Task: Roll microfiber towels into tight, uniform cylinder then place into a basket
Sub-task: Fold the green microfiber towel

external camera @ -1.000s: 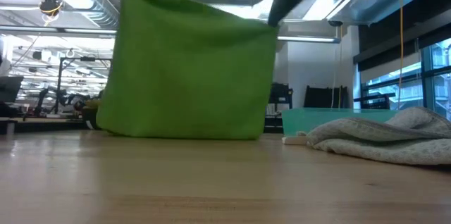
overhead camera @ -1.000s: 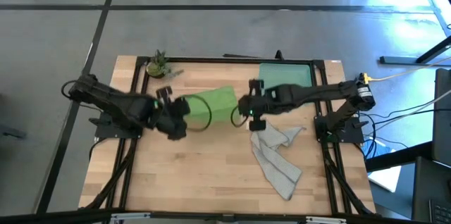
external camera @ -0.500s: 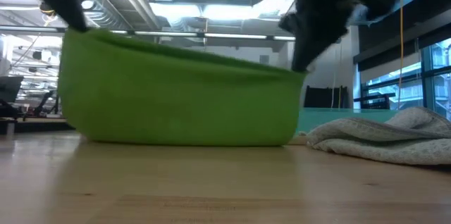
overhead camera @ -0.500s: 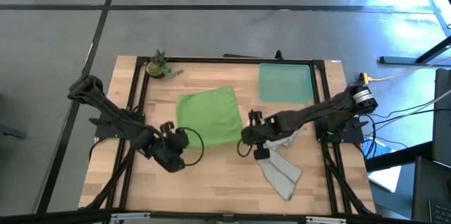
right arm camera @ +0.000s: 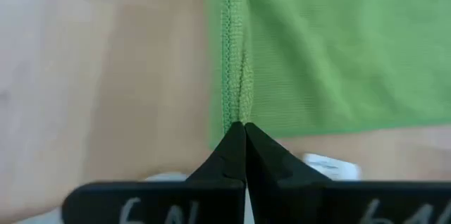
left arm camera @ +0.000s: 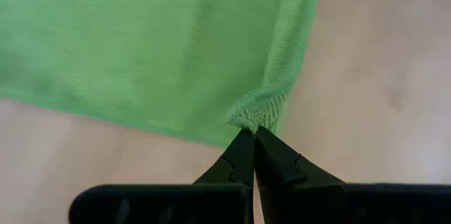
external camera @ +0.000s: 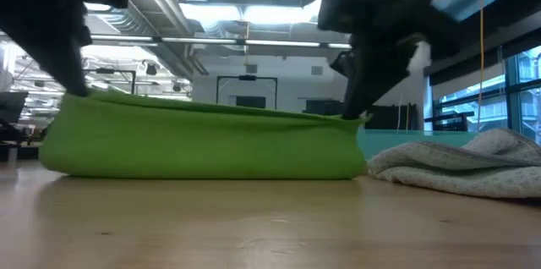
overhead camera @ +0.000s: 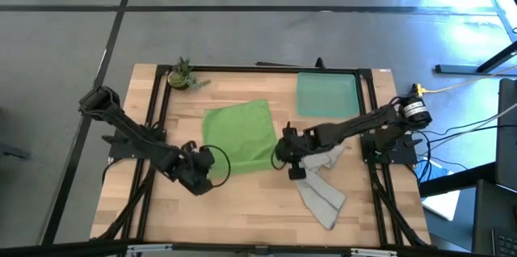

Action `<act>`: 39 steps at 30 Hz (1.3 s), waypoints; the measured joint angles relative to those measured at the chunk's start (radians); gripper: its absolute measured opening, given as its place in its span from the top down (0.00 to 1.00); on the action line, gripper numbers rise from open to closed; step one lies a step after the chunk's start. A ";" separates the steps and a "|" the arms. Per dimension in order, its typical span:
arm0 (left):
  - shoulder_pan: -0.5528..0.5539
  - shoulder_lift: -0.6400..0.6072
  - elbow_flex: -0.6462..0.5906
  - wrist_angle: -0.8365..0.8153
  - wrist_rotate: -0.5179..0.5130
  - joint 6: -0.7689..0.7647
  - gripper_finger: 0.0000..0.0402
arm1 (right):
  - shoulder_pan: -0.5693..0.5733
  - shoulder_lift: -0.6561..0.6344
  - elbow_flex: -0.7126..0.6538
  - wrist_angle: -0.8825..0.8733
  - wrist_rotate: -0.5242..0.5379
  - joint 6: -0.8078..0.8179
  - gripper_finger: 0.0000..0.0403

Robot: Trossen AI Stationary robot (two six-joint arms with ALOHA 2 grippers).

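The lime green towel (overhead camera: 238,133) lies spread on the table's middle, its far part flat on the wood. Its near edge (external camera: 211,110) is held a little above the table. My left gripper (overhead camera: 207,162) is shut on the towel's near left corner. My right gripper (overhead camera: 279,153) is shut on its near right corner. The grey towel (overhead camera: 320,178) lies crumpled on the table at the right. The teal basket (overhead camera: 327,94) stands at the far right. My left gripper pinches the green towel's near left corner (left arm camera: 251,113) between its two shut fingers, only at their free ends. The corner bunches at the fingertips and is raised off the table. My right gripper pinches the near right corner at the hemmed side edge (right arm camera: 235,115) between its shut fingers. The near edge (external camera: 338,119) runs between the two holds, sagging slightly.
A small potted plant (overhead camera: 181,74) stands at the far left corner. The grey towel (external camera: 461,167) lies close to my right gripper's right side. Bare wood (overhead camera: 234,208) lies between the green towel and the near edge.
Both grippers have gone toward the table's near edge and down, staying shut on the green towel's corners. The towel, which hung upright below them, has been laid out flat on the table, and its held edge has sunk lower.
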 joint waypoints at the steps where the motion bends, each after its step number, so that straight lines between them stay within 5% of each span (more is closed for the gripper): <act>1: 0.012 0.000 0.000 -0.020 -0.016 -0.008 1.00 | -0.022 0.000 0.000 0.001 0.000 -0.017 1.00; 18: 0.260 0.000 -0.001 -0.233 -0.201 -0.055 1.00 | -0.351 0.081 0.002 0.190 -0.002 -0.287 1.00; 28: 0.403 0.000 -0.109 -0.182 -0.241 -0.076 1.00 | -0.442 0.104 0.002 0.287 -0.012 -0.368 1.00; 39: 0.506 0.000 -0.146 -0.047 -0.238 0.074 0.99 | -0.472 0.120 0.002 0.325 -0.009 -0.409 0.99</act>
